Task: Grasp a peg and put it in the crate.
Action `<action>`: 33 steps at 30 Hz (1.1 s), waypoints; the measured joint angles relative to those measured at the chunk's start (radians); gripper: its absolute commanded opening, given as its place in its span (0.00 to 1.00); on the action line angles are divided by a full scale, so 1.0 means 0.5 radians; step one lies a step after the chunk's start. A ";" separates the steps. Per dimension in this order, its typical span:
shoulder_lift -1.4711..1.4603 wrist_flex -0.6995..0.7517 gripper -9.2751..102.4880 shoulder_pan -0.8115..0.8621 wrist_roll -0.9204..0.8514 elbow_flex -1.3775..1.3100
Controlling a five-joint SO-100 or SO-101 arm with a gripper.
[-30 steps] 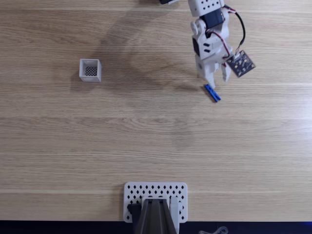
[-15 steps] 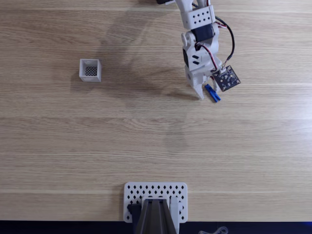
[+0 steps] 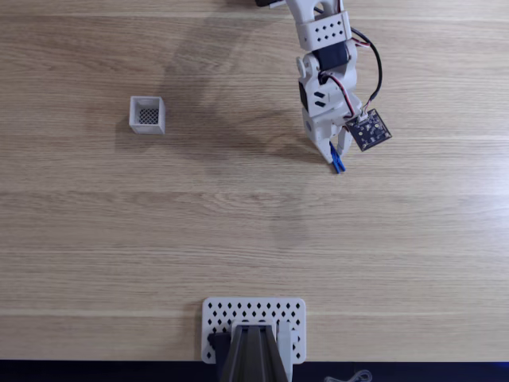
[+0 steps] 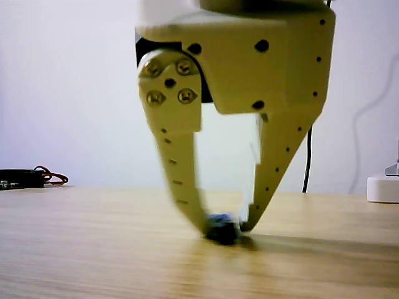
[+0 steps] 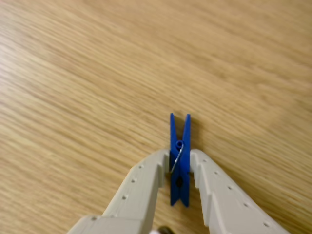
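The blue peg (image 5: pixel 179 129) lies on the wooden table, pinched between my gripper's (image 5: pixel 179 157) two white fingers, which touch it on both sides. In the fixed view the gripper (image 3: pixel 335 159) points down at the table right of centre, and the peg (image 3: pixel 339 165) pokes out below its tips. The other view shows the fingertips (image 4: pixel 245 225) meeting at the table around the dark blue peg (image 4: pixel 221 234). Far to the left in the fixed view the small white crate (image 3: pixel 148 115) stands open-topped with nothing on its mesh floor.
A white perforated plate (image 3: pixel 215 312) carrying a dark mount sits at the table's near edge in the fixed view. In the other view, a white block (image 4: pixel 382 189) stands at the far right and cables (image 4: pixel 37 176) lie at the far left.
The arm swung left and down over the peg. The fingers have closed on it, and the peg has turned from slanted to lined up between them.
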 measured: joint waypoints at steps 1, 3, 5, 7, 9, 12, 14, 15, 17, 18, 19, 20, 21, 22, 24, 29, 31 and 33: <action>0.015 -0.009 0.08 0.000 0.000 0.015; 0.074 -0.046 0.07 0.000 0.000 0.114; 0.141 -0.104 0.07 0.000 0.000 0.209; 0.215 -0.239 0.07 0.000 -0.003 0.353; 0.304 -0.408 0.07 0.000 -0.009 0.522; 0.479 -0.709 0.08 0.021 0.009 0.779; 0.604 -0.917 0.08 0.077 0.012 0.939; 0.669 -1.019 0.08 0.114 0.012 1.015; 0.804 -1.206 0.08 0.212 0.012 1.160; 0.865 -1.292 0.08 0.273 0.012 1.230; 0.927 -1.365 0.08 0.341 0.012 1.301; 0.976 -1.436 0.08 0.411 0.012 1.371; 1.025 -1.506 0.08 0.491 0.012 1.439; 1.068 -1.568 0.08 0.580 0.012 1.509; 1.138 -1.675 0.08 0.770 0.012 1.638; 1.193 -1.917 0.07 1.264 0.012 1.856; 1.193 -1.997 0.07 1.442 0.018 1.908; 1.197 -2.071 0.07 1.574 0.074 1.914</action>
